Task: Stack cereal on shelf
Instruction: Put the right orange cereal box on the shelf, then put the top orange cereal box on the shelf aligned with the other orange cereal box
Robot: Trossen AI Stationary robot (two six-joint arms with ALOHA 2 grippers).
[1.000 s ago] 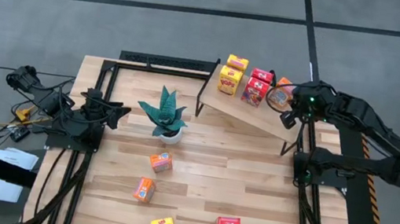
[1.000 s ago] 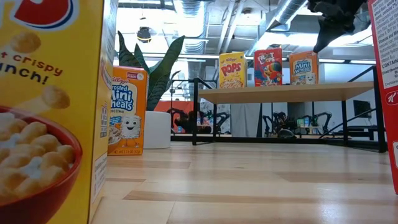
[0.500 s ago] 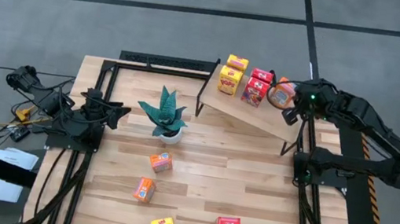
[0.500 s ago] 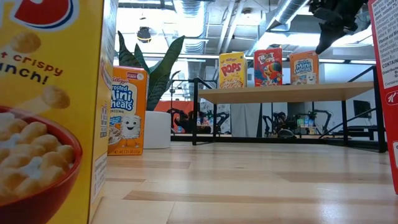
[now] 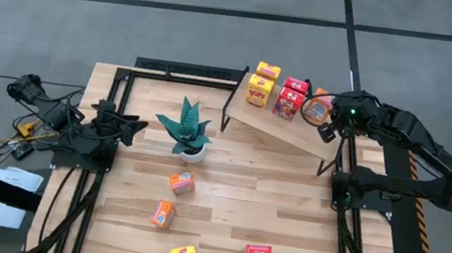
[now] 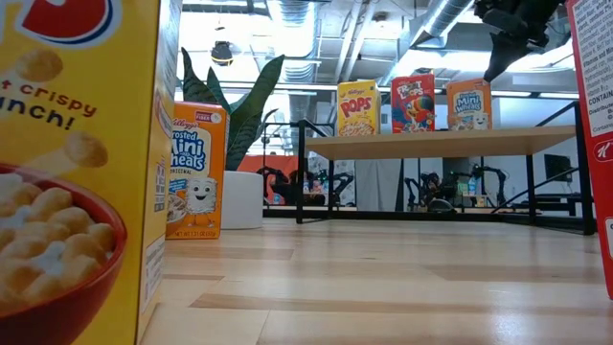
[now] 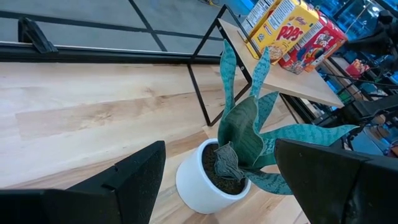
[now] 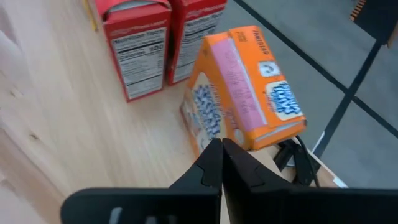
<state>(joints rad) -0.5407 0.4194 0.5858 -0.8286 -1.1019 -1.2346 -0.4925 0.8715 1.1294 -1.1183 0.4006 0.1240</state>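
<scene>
Little has shifted in the last second: the right claw [image 5: 331, 124] has only wavered slightly beside the small orange cardboard cereal box [image 5: 316, 109] at the right end of the light-wood plank shelf on black metal legs [image 5: 297, 131]. Its arm reaches in from the right, elbow bent, wrist angled down; the fingers [image 8: 219, 163] are pressed together, gripping nothing. That box stands free beside two red boxes [image 5: 291, 97]. At the far left, the left claw [image 5: 129, 126] rests spread wide, facing the teal spiky plant in a white pot [image 5: 186, 130].
</scene>
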